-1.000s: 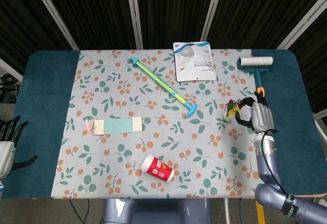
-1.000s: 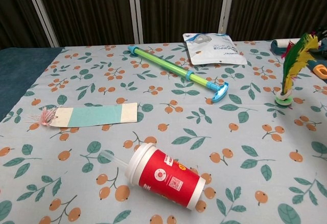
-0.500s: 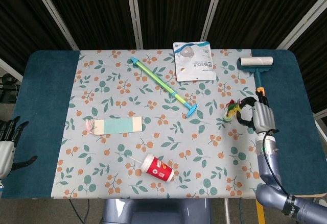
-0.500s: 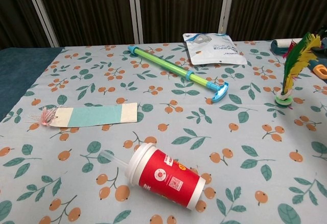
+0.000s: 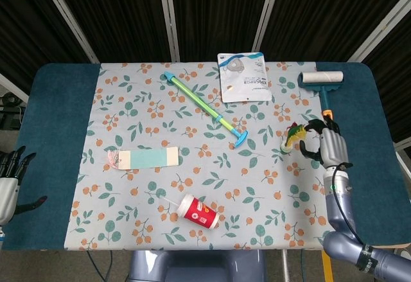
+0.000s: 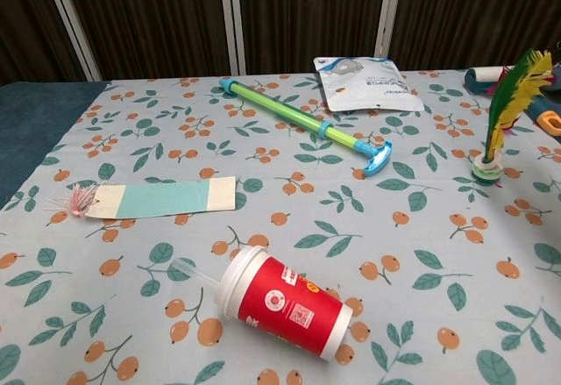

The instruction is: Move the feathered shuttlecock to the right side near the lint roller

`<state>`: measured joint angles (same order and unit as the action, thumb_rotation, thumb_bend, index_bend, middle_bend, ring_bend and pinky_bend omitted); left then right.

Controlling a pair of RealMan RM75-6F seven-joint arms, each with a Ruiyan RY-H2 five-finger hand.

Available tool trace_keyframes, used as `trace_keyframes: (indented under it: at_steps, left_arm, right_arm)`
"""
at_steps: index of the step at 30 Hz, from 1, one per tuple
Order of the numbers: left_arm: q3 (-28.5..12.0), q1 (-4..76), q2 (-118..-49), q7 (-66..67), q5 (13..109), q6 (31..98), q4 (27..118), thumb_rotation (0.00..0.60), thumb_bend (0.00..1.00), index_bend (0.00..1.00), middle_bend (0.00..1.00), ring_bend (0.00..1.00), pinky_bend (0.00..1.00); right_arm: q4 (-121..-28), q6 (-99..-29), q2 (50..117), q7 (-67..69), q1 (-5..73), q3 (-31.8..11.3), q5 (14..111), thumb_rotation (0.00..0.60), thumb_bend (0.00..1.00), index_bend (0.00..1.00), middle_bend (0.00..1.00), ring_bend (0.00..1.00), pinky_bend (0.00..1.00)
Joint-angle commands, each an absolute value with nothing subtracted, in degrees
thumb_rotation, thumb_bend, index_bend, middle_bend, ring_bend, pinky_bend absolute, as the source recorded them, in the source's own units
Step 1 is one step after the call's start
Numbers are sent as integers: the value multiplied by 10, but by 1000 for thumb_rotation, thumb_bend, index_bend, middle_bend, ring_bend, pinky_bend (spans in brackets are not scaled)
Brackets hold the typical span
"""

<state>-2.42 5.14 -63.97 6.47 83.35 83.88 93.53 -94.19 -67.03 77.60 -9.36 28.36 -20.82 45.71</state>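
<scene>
**Slowly, the shuttlecock edges rightward**

Now the feathered shuttlecock (image 6: 501,113) stands on its white base near the right edge of the patterned cloth (image 5: 192,166), its green and yellow plumes tilted further toward the right than they were a second ago. From above, the right hand (image 5: 324,144) has its fingers curled around the feathers, holding them; it has shifted a touch to the right and up the table since the earlier frame. The lint roller (image 5: 322,83) lies just beyond, its orange handle tip close to the hand. The left hand (image 5: 11,178) hangs off the left table edge, fingers spread, holding nothing, unmoved. The red cup (image 6: 285,304), bookmark (image 6: 153,198), green-blue stick (image 6: 302,124) and mask packet (image 6: 366,82) sit as before.
</scene>
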Motion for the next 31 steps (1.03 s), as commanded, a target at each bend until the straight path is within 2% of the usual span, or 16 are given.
trace_keyframes:
  at_steps: [1, 8, 18, 26, 31]
  left_arm:
    - [-24, 51, -640, 65, 833, 839, 935, 556, 144, 114, 0, 0, 0]
    - [-24, 51, -640, 65, 833, 839, 936, 555, 144, 114, 0, 0, 0]
    - [-24, 51, -639, 62, 835, 839, 935, 553, 143, 114, 0, 0, 0]
    - [-24, 51, -639, 64, 835, 840, 935, 552, 145, 114, 0, 0, 0]
    - [-24, 50, -640, 64, 833, 841, 935, 549, 145, 113, 0, 0, 0]
  right_arm:
    - [-943, -670, 773, -92, 282, -208, 456, 600, 328, 307, 156, 0, 0]
    - [-954, -676, 761, -85, 272, -201, 467, 600, 313, 192, 96, 0, 0]
    - [-950, -725, 721, -50, 227, -172, 561, 600, 300, 179, 79, 0, 0]
    - [-840, -827, 703, -43, 178, -82, 770, 600, 226, 134, 20, 0, 0]
    - [-782, -855, 707, -51, 164, -53, 827, 600, 193, 63, 0, 0, 0]
